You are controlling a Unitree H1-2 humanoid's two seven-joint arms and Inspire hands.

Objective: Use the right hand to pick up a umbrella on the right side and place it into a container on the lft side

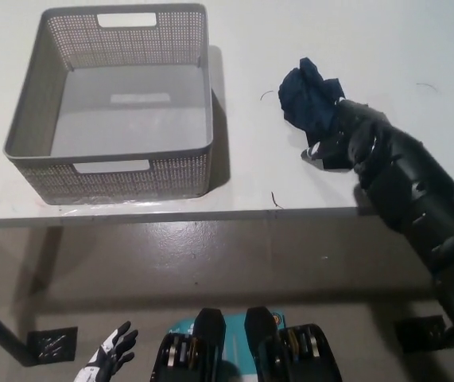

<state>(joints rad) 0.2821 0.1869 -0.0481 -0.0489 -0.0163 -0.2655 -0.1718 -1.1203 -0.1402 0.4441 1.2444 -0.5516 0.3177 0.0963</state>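
Right now the black right hand (346, 143) lies low over the white counter (250, 95), its arm reaching in from the lower right and covering most of the dark navy folding umbrella (310, 95) that lies on the right part of that surface. Only the rumpled navy fabric at the umbrella's far end shows, bunched just beyond the hand and touching it; the handle end is hidden under the black forearm. The hand's fingers are around the near part of the umbrella, though the dark on dark makes it impossible to say whether they are truly clamped on it or merely resting against it, and the umbrella lies flat on the counter. Well apart to the left stands the grey perforated plastic basket (28, 103), square with sloping mesh walls and a slot handle cut into the near and far rims; it sits upright near the counter's front edge, and its smooth floor holds nothing. A few thin dark threads lie scattered on the white top, one between the basket and the umbrella and one near the front edge. Below the counter's edge the grey floor shows, and the white left hand (111, 354) hangs there at the lower left, far from everything on top, its fingers spread apart and holding nothing.
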